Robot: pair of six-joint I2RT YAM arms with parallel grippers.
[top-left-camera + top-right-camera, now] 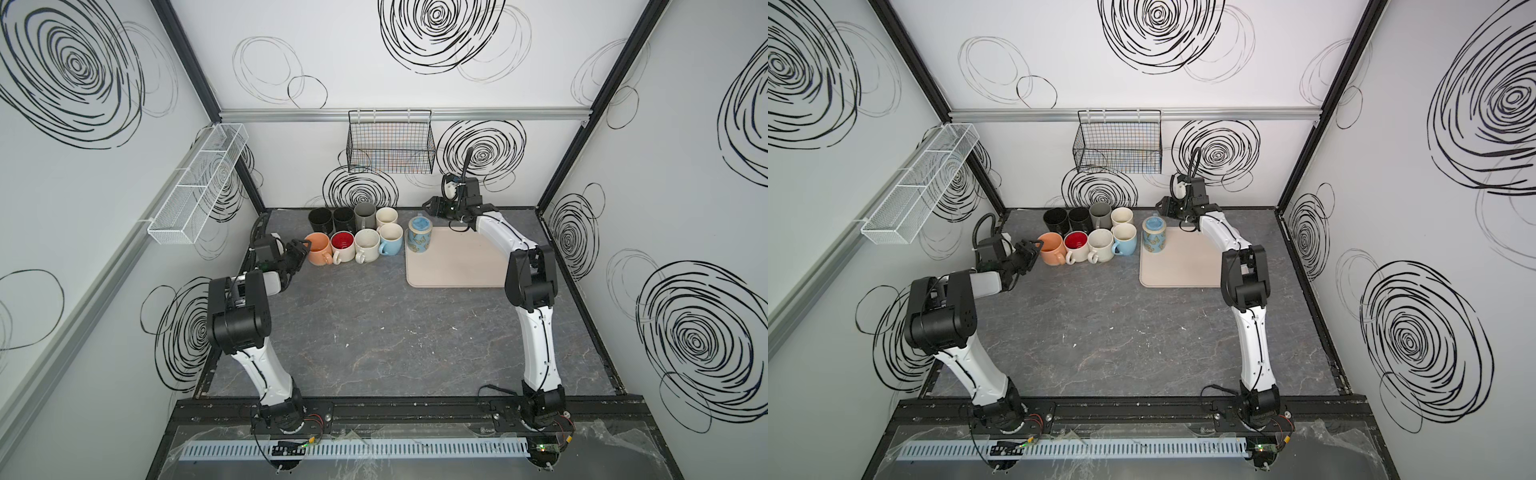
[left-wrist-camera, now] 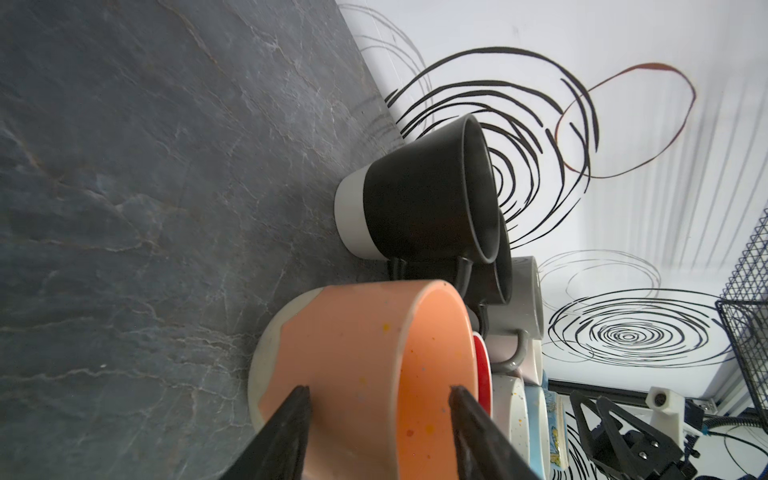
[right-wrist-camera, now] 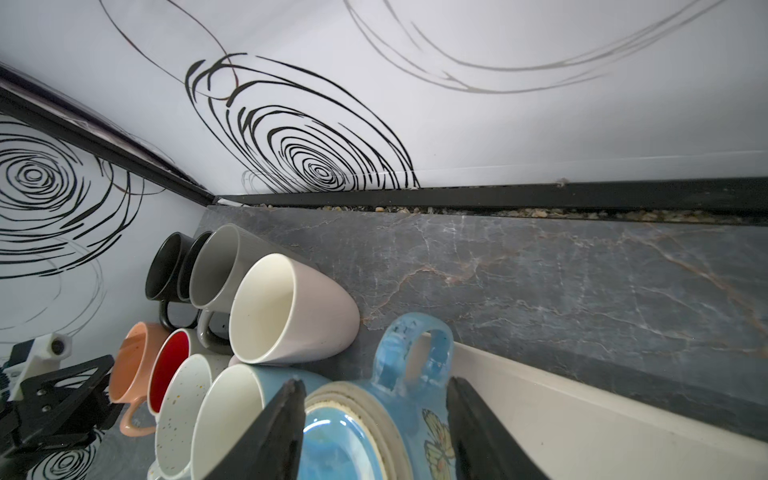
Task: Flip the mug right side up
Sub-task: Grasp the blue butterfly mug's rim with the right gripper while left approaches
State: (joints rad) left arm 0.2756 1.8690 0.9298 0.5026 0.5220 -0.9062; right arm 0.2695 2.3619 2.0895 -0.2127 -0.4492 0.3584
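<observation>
Slotted strip [image 1: 353, 451]: is being seen along the front edge.
Mug [image 1: 420, 239]: is being kept upside down, base up, on the far left corner of the mat [image 1: 457, 266].
Right gripper [image 1: 428, 205]: is being held spread and empty, just behind and above the mug.
Left gripper [image 1: 305, 249]: is being held spread and empty, just beside an orange mug [image 1: 319, 249].

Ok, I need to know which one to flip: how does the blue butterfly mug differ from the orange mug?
The blue butterfly-patterned ceramic mug stands base up; the speckled orange ceramic mug stands mouth up. The butterfly mug sits on the beige mat; the orange mug sits on the dark stone-look tabletop. The butterfly mug looks taller, the orange mug squatter. Both have a loop handle.
</observation>
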